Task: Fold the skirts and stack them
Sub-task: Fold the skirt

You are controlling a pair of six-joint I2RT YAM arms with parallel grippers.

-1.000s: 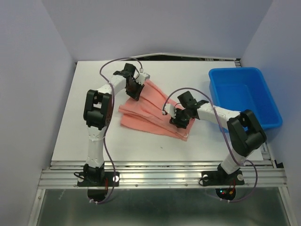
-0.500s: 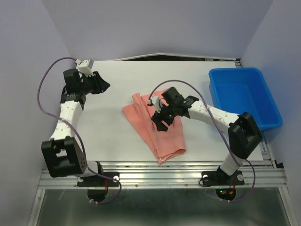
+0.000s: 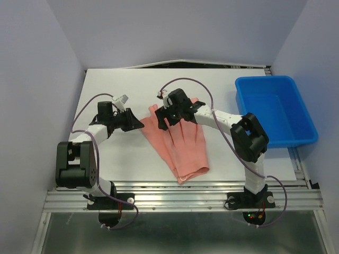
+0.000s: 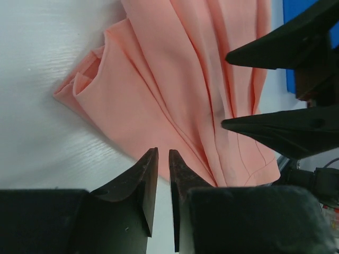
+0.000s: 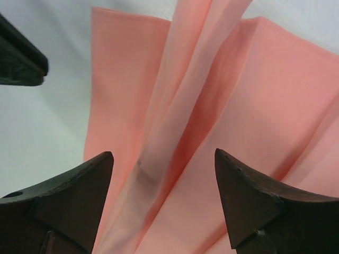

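Observation:
One salmon-pink pleated skirt [image 3: 186,148] lies loosely spread out and rumpled on the white table, running from the middle toward the front. My left gripper [image 3: 140,125] hovers above the table just left of the skirt's far end. Its jaws are almost closed with nothing between them [image 4: 162,154], and the skirt [image 4: 175,79] lies just beyond the tips. My right gripper [image 3: 162,119] hovers over the skirt's far end, open wide and empty [image 5: 163,156], with the pleats [image 5: 212,106] between and below its fingers.
A blue plastic bin [image 3: 265,80] stands at the right edge of the table [image 3: 122,159]. The right gripper's two fingers [image 4: 275,132] show in the left wrist view. The left gripper's finger [image 5: 18,58] shows in the right wrist view.
The skirt went from a crumpled diagonal bunch to a more spread-out shape. My left arm swung out to the far left, then back to the skirt's left edge. My right gripper moved to the far end.

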